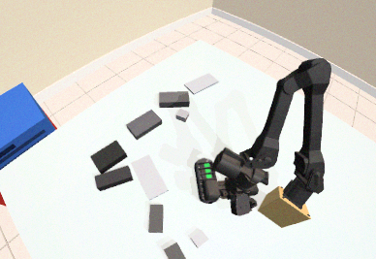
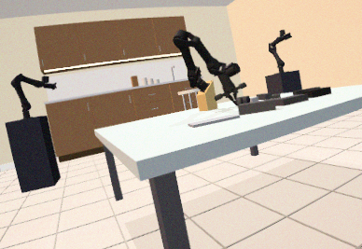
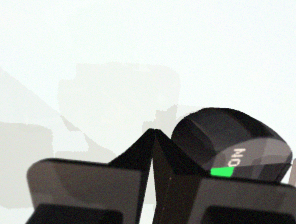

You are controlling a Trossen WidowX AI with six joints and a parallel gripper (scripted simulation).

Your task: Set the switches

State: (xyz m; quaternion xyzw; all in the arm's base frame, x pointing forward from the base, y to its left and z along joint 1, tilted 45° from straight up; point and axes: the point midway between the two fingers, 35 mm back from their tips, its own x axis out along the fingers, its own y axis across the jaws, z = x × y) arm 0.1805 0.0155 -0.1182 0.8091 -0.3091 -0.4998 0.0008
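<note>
The dark grey controller unit [image 1: 200, 180] [image 3: 212, 131] sits on the bench with its switch side up. In the top view, three green switch ends show on its upper half; the arm covers part of its lower half. In the wrist view it stands right of the fingertips, partly behind a finger, with the "ON" print [image 3: 237, 157] and one green patch [image 3: 222, 172] in sight. My gripper [image 3: 153, 134] [image 1: 221, 189] is shut and empty, its tips close beside the unit; I cannot tell whether they touch it. The label on the underside is hidden, and the switch numbers are not readable.
Several dark modules, such as one at the back [image 1: 173, 99] and one at the left [image 1: 109, 156], lie left of the unit. A pale plate [image 1: 150, 177] lies among them, and a small pale block [image 1: 199, 238] lies nearer. A tan block [image 1: 283, 210] stands at the arm's base.
</note>
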